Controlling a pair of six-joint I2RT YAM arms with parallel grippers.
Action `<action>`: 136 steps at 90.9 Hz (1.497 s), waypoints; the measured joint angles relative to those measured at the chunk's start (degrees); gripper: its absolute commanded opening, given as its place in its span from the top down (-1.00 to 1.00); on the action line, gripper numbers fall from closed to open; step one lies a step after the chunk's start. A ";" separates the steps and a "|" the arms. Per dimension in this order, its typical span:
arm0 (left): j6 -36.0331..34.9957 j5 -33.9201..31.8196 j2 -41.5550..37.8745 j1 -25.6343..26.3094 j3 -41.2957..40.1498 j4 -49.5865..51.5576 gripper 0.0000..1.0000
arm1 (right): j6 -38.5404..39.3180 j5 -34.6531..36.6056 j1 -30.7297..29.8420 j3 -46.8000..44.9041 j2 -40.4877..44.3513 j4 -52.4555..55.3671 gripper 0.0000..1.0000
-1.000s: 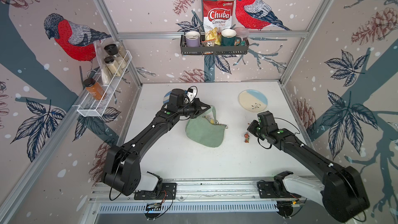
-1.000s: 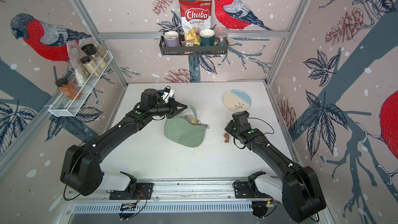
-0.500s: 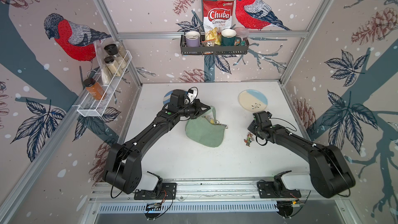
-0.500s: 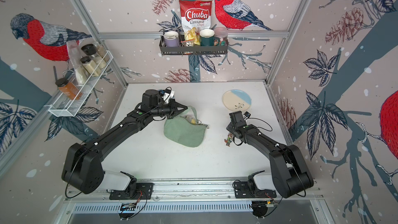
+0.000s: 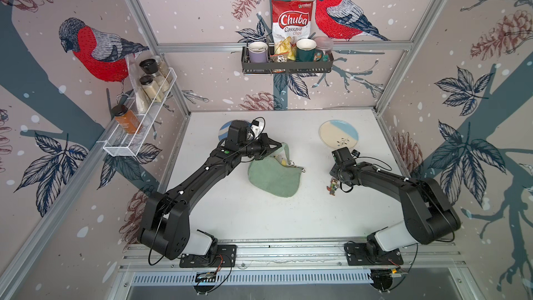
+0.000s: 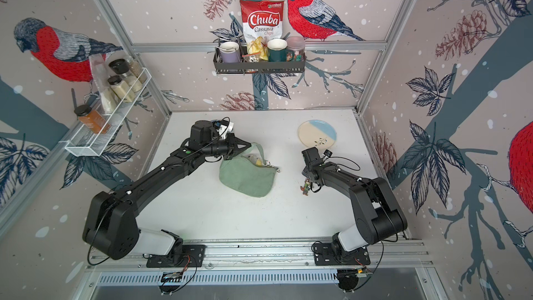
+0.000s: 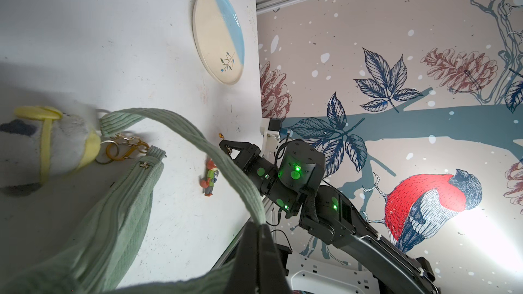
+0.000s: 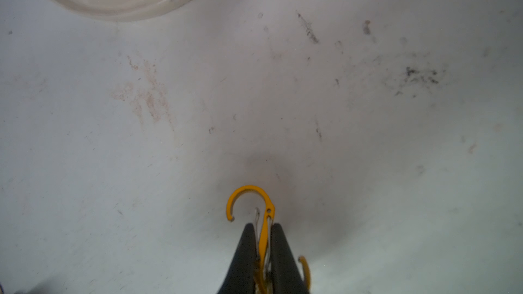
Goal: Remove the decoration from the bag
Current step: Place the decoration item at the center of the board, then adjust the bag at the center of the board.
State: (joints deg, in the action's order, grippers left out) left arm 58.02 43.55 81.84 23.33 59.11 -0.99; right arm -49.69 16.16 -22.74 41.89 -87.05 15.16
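The sage-green bag point(image 5: 274, 178) point(image 6: 245, 180) lies mid-table. My left gripper point(image 7: 259, 227) point(image 5: 280, 146) is shut on its strap point(image 7: 198, 140) and holds it up in a loop. A white and yellow plush charm point(image 7: 56, 142) hangs on gold rings at the bag's top. The decoration, a small fox figure point(image 5: 333, 186) point(image 6: 305, 187) point(image 7: 210, 178), lies on the table well right of the bag. Its yellow carabiner clip point(image 8: 254, 202) is pinched between the jaws of my right gripper point(image 8: 261, 226) point(image 7: 225, 145), just above the tabletop.
A cream and blue plate point(image 5: 339, 137) sits at the back right, close behind the right gripper. Another plate point(image 5: 223, 131) peeks out under the left wrist. A black shelf point(image 5: 287, 66) and a white wire rack point(image 5: 138, 128) hang on the walls.
The right arm has folded, its elbow drawing in to the left and toward the back, while its gripper stays by the fox figure. The left arm and bag have not moved.
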 measured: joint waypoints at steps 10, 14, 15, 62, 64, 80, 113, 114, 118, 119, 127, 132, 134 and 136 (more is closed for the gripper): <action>-0.02 0.00 0.00 0.00 0.00 0.00 1.00 | -0.17 -0.22 0.00 0.04 -0.79 0.50 0.57; 0.00 0.00 0.00 0.00 -0.02 0.00 1.00 | -0.20 -0.26 0.00 0.04 -1.03 0.70 0.56; 0.00 0.00 0.00 0.00 -0.02 0.00 1.00 | -0.20 -0.28 0.00 0.04 -1.09 0.76 0.55; -0.07 0.02 -0.09 -0.02 -0.04 0.02 1.00 | -1.11 -1.07 0.07 0.15 -1.18 2.86 0.24; -0.17 0.02 -0.11 -0.04 -0.04 0.00 1.00 | -1.11 -1.09 0.15 0.15 -1.18 2.86 0.24; -0.28 0.02 -0.11 -0.09 -0.07 0.00 1.00 | -1.25 -1.36 0.39 0.28 -1.18 2.95 0.16; -0.92 0.00 -0.37 -0.09 -0.28 0.02 1.00 | -1.07 -8.46 2.89 2.75 -0.02 6.12 -0.35; -0.92 0.00 -0.37 -0.09 -0.28 0.02 1.00 | -1.05 -8.81 3.02 2.91 0.09 6.27 -0.39; -0.90 0.00 -0.37 -0.09 -0.35 0.02 1.00 | -1.03 -9.86 3.63 3.39 0.57 6.78 -0.50; -0.90 0.00 -0.37 -0.09 -0.37 0.02 1.00 | -1.03 -10.23 3.80 3.54 0.70 6.95 -0.52; -0.92 -0.02 -0.42 -0.09 -0.37 0.04 1.00 | -0.57 -13.49 5.66 5.03 1.44 9.18 -0.79; -0.92 0.00 -0.52 -0.09 -0.37 0.02 1.00 | 0.31 -15.78 6.82 6.49 1.68 10.80 -0.80; -0.92 -0.02 -0.59 -0.09 -0.37 0.02 1.00 | 0.44 -16.57 7.10 7.08 1.77 11.41 -0.80; -0.92 -0.02 -0.61 -0.09 -0.37 0.07 1.00 | 0.66 -17.14 7.34 7.82 1.92 12.17 -0.80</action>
State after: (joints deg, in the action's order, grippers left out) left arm 57.10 43.53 81.23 23.24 58.74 -0.93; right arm -49.04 -0.97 -15.40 49.71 -85.12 27.33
